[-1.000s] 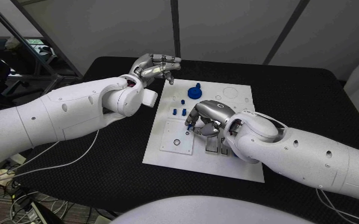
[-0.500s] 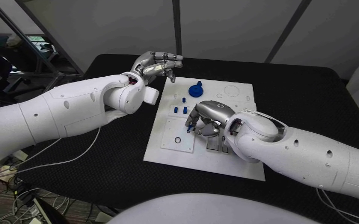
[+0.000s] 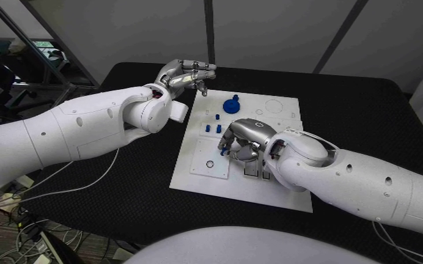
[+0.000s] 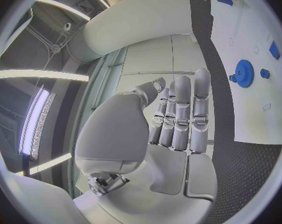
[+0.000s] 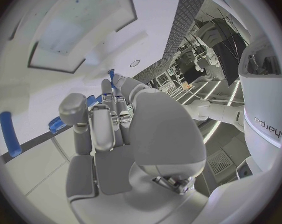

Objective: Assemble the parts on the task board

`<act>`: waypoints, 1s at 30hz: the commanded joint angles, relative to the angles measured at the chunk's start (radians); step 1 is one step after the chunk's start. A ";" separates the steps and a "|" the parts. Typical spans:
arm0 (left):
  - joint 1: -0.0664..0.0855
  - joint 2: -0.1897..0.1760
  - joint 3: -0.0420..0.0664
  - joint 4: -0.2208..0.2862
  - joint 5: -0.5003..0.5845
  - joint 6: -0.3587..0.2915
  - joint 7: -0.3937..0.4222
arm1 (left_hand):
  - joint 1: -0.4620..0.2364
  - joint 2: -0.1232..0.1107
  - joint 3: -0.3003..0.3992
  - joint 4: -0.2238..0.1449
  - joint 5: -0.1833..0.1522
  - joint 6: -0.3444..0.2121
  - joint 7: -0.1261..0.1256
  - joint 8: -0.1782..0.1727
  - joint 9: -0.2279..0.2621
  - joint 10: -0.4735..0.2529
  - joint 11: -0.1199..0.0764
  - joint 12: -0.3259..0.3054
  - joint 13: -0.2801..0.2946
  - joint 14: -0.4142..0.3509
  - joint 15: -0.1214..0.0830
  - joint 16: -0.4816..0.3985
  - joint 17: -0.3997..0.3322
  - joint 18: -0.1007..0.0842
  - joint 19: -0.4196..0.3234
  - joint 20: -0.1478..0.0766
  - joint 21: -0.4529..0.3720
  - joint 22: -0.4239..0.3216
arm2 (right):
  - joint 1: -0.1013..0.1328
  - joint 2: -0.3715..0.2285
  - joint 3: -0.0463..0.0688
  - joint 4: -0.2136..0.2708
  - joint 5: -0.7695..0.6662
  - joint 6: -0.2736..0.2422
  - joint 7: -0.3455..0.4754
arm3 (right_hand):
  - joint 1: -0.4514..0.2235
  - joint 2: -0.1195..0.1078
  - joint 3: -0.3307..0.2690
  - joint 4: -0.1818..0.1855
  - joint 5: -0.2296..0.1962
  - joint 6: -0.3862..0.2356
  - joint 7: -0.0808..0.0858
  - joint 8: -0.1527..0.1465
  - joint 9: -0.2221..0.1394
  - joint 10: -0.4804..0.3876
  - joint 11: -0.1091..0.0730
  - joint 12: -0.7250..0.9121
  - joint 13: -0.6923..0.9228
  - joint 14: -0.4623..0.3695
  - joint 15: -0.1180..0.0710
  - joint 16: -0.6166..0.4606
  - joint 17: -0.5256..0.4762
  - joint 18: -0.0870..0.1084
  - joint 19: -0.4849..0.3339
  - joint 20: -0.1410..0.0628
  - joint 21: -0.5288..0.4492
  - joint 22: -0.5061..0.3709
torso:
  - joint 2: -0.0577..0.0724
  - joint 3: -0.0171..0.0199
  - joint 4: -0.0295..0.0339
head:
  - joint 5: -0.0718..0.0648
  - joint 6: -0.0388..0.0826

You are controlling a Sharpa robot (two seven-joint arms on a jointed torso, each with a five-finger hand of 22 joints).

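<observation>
White plate, the task board (image 3: 203, 181), lies at the centre of the head view on the black table (image 3: 106, 215), long side running from upper right to lower left. Blue parts sit on its upper half: a round gear-like piece with a knob (image 3: 231, 106) near the top edge, and small blue pegs (image 3: 213, 129) just below it. A small dark ring (image 3: 209, 165) lies in a recessed square at the board's lower left.

The right hand (image 3: 243, 143) reaches in from the lower right and rests over the board's middle, fingers curled downward, covering the slots there; something blue shows at its fingertips, but I cannot tell whether it is gripped. The left hand (image 3: 183, 76) hangs above the table's upper left, off the board's top corner, fingers straight and together, holding nothing.
</observation>
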 commanded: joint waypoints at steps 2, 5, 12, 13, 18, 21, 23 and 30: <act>0.002 0.002 0.001 0.000 0.002 0.013 0.001 | 0.002 0.010 -0.006 0.001 -0.003 -0.001 0.007 0.005 -0.001 -0.009 0.001 0.003 0.001 -0.008 -0.002 -0.003 -0.001 0.019 -0.008 -0.001 -0.006 -0.001 | 0.001 0.003 0.000 -0.001 -0.006 0.017 0.000 | -0.013 0.001 0.005 0.001 0.004 0.000 0.006 0.006 0.002 -0.005 0.002 -0.004 0.002 0.049 -0.002 0.003 0.000 -0.007 -0.002 0.005 0.005 0.001 | -0.001 -0.0001 0.0001 | 0.000 -0.001; 0.002 0.002 0.001 0.000 0.002 0.014 0.000 | 0.002 0.010 -0.006 0.001 -0.003 -0.001 0.007 0.005 -0.001 -0.009 0.001 0.003 0.001 -0.008 -0.002 -0.003 -0.001 0.019 -0.008 -0.001 -0.006 -0.001 | 0.001 0.004 -0.001 -0.003 -0.011 0.022 -0.004 | -0.013 0.001 0.005 0.001 0.004 0.000 0.006 0.006 0.002 -0.005 0.002 -0.004 0.002 0.049 -0.002 0.003 0.000 -0.007 -0.002 0.005 0.005 0.001 | -0.001 -0.0001 0.0001 | 0.000 -0.001; 0.002 0.003 0.001 0.000 0.002 0.017 -0.002 | 0.002 0.010 -0.006 0.001 -0.003 -0.001 0.007 0.005 -0.001 -0.009 0.001 0.003 0.001 -0.008 -0.002 -0.003 -0.001 0.019 -0.008 -0.001 -0.006 -0.001 | 0.001 0.008 -0.002 -0.006 -0.025 0.029 -0.015 | -0.019 -0.001 0.002 0.001 0.002 -0.002 0.006 0.004 0.002 -0.007 0.003 -0.005 0.003 0.049 -0.001 0.005 0.000 -0.006 -0.005 0.006 0.003 -0.002 | 0.000 -0.0003 -0.0003 | 0.000 -0.002; 0.002 0.003 0.001 0.000 0.002 0.017 -0.002 | 0.002 0.010 -0.006 0.001 -0.003 -0.001 0.007 0.005 -0.001 -0.009 0.001 0.003 0.001 -0.008 -0.002 -0.003 -0.001 0.019 -0.008 -0.001 -0.006 -0.001 | 0.001 0.009 -0.002 -0.006 -0.027 0.031 -0.017 | -0.021 -0.003 0.001 0.001 0.001 -0.004 0.007 0.002 0.001 -0.009 0.004 -0.007 0.003 0.048 -0.001 0.005 0.000 -0.006 -0.007 0.007 0.003 -0.003 | 0.000 -0.0002 -0.0005 | 0.000 -0.002; 0.002 0.002 0.001 0.000 0.002 0.018 -0.004 | 0.002 0.010 -0.006 0.001 -0.003 -0.001 0.007 0.005 -0.001 -0.009 0.001 0.003 0.001 -0.008 -0.002 -0.003 -0.001 0.019 -0.008 -0.001 -0.006 -0.001 | 0.001 0.008 -0.017 -0.004 -0.032 0.050 -0.022 | -0.045 -0.016 -0.008 0.008 0.015 -0.039 0.020 -0.017 -0.007 -0.050 0.018 -0.029 -0.004 0.047 0.011 0.011 0.002 -0.005 -0.016 0.015 -0.001 -0.009 | 0.000 -0.0005 -0.0007 | 0.000 -0.004; 0.002 0.002 0.001 -0.001 0.002 0.020 -0.005 | 0.002 0.010 -0.006 0.001 -0.003 -0.001 0.007 0.005 -0.001 -0.009 0.001 0.003 0.001 -0.008 -0.002 -0.003 -0.001 0.019 -0.008 -0.001 -0.006 -0.001 | 0.001 0.008 -0.025 -0.002 -0.033 0.056 -0.020 | -0.054 -0.024 -0.013 0.011 0.022 -0.054 0.025 -0.020 -0.010 -0.064 0.025 -0.036 -0.007 0.046 0.016 0.014 0.003 -0.004 -0.019 0.021 -0.001 -0.010 | 0.000 -0.0008 -0.0005 | 0.000 -0.004; 0.002 0.003 0.001 -0.001 0.002 0.020 -0.006 | 0.002 0.010 -0.006 0.001 -0.003 -0.001 0.007 0.005 -0.001 -0.009 0.001 0.003 0.001 -0.008 -0.002 -0.003 -0.001 0.019 -0.008 -0.001 -0.006 -0.001 | 0.001 0.008 -0.028 -0.001 -0.033 0.054 -0.019 | -0.055 -0.025 -0.014 0.011 0.023 -0.056 0.026 -0.020 -0.011 -0.065 0.026 -0.037 -0.007 0.046 0.017 0.014 0.003 -0.004 -0.020 0.021 -0.002 -0.010 | 0.000 -0.0004 -0.0006 | 0.000 -0.005; 0.002 0.004 0.001 -0.004 0.002 0.022 -0.008 | 0.002 0.012 -0.007 0.001 -0.002 -0.002 0.007 0.005 -0.001 -0.010 0.001 0.004 0.001 -0.009 -0.001 -0.003 -0.003 0.019 -0.008 -0.001 -0.008 -0.002 | 0.001 0.007 -0.031 -0.001 -0.034 0.032 -0.015 | -0.069 -0.040 -0.021 0.015 0.025 -0.093 0.040 -0.022 -0.018 -0.119 0.042 -0.046 -0.020 0.044 0.031 0.020 0.005 -0.003 -0.026 0.033 -0.004 -0.014 | -0.001 0.0000 -0.0009 | 0.000 -0.005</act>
